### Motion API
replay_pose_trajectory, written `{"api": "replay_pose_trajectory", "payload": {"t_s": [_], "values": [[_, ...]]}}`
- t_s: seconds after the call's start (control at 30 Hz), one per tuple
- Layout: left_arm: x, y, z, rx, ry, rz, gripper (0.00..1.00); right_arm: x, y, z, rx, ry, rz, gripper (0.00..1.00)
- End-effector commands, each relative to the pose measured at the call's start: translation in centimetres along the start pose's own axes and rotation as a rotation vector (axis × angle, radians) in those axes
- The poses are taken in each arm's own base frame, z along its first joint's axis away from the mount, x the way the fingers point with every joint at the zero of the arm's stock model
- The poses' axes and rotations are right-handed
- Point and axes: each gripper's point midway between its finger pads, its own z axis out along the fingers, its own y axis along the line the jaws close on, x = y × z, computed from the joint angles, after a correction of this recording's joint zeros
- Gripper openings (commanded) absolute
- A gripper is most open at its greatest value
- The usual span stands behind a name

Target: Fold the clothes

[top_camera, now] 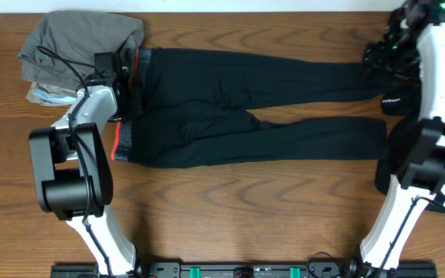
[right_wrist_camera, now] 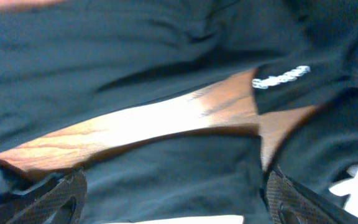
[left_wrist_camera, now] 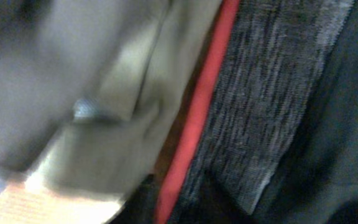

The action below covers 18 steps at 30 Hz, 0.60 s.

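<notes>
The black leggings (top_camera: pixel 238 100) lie flat across the table, grey waistband with its red-orange edge (top_camera: pixel 119 140) at the left and both legs running right. My left gripper (top_camera: pixel 123 73) sits on the upper waistband; its wrist view is blurred, showing the grey waistband (left_wrist_camera: pixel 278 93) and red edge (left_wrist_camera: pixel 197 112), with the fingertips at the bottom edge. My right gripper (top_camera: pixel 373 58) hovers over the end of the upper leg. In its wrist view the right gripper (right_wrist_camera: pixel 176 196) stands open, fingers (right_wrist_camera: pixel 61 193) wide apart over black fabric (right_wrist_camera: pixel 104 62).
Grey and olive garments (top_camera: pixel 83 38) are piled at the back left, right against the waistband; the grey and olive cloth (left_wrist_camera: pixel 123 81) fills the left part of the left wrist view. A black top with a white logo (top_camera: pixel 396 100) lies at the right by the leg ends. Bare wood (right_wrist_camera: pixel 166 118) shows between the legs.
</notes>
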Motion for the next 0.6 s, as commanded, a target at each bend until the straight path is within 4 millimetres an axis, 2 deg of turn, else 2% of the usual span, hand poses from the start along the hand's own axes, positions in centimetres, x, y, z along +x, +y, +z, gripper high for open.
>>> {"api": "replay_pose_trajectory", "payload": {"t_s": [0.0,0.03,0.13,0.23,0.33,0.4,0.57], "values": [[-2.3,-0.2,-4.8,0.014,-0.096,-0.037,0.46,-0.1,-0.8,-1.8,0.004,-0.029,0.033,0.9],[-2.5,-0.1,-6.0,0.016,-0.114,-0.038,0.54,0.2,-1.2,-1.8,0.007,-0.016,0.04,0.89],[-3.0,-0.1,-9.8,0.023,-0.175,-0.041,0.67,1.0,-1.9,-2.2,0.013,0.008,0.058,0.88],[-2.8,0.1,-13.5,0.031,-0.221,-0.065,0.74,1.2,-1.9,-3.5,0.009,-0.011,0.06,0.88],[-1.4,0.4,-17.2,0.04,-0.236,-0.121,0.77,1.7,-1.6,-6.0,0.003,-0.058,0.079,0.87],[0.3,0.3,-19.3,0.067,-0.222,-0.18,0.77,2.1,-1.3,-8.4,-0.006,-0.106,0.1,0.85],[3.6,0.7,-23.3,0.084,-0.211,-0.308,0.8,4.4,-0.9,-14.7,-0.025,-0.228,0.141,0.84]]}}
